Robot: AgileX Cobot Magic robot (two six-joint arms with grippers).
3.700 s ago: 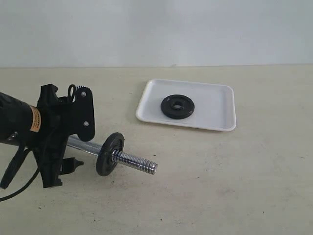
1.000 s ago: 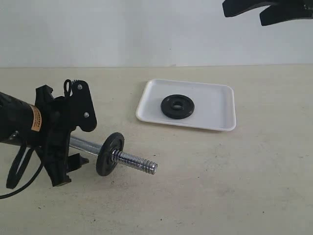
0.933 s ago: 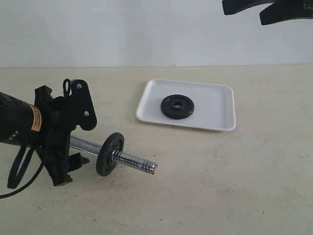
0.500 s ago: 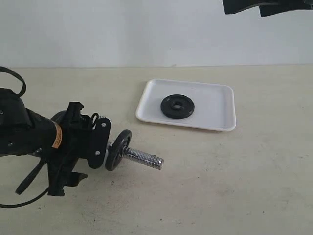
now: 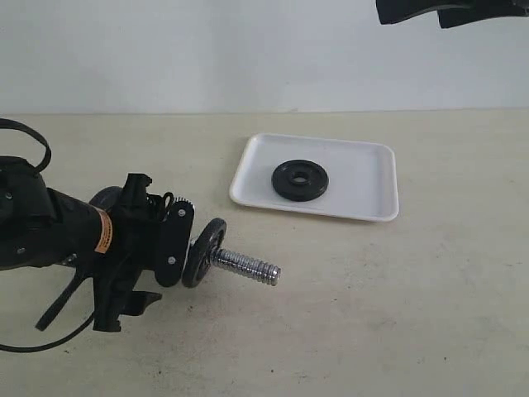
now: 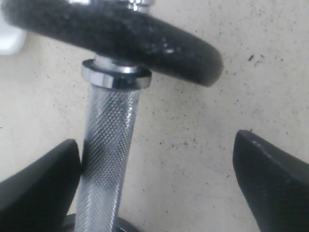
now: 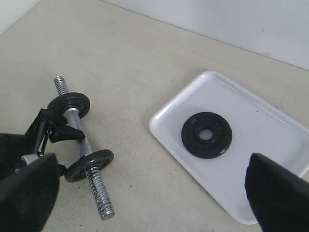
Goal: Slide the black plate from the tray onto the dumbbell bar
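The black plate [image 5: 300, 179] [image 7: 206, 135] lies flat in the white tray [image 5: 372, 178] [image 7: 270, 125]. On the table lies the dumbbell bar [image 5: 248, 267] [image 7: 77, 130] [image 6: 108, 145], carrying two other black discs [image 5: 204, 252] [image 7: 89, 164]. My left gripper [image 5: 157, 269] [image 6: 154, 188] is open and straddles the bar's knurled middle just behind the nearer disc [image 6: 116, 34]. The bar rests close against one finger [image 6: 38, 183], with a wide gap to the other. Open and holding nothing, my right gripper [image 5: 446, 10] [image 7: 152, 203] hangs high above the tray's right side.
The beige tabletop [image 5: 372, 314] spreads around the tray and bar, with a white wall [image 5: 207, 50] behind. The bar's threaded end [image 5: 269, 271] [image 7: 101, 195] points toward the right front. A black cable [image 5: 33, 331] trails from the left arm.
My left gripper has dropped and moved right along the bar, up to the nearer disc. The bar has shifted slightly to the right. The right gripper stays high.
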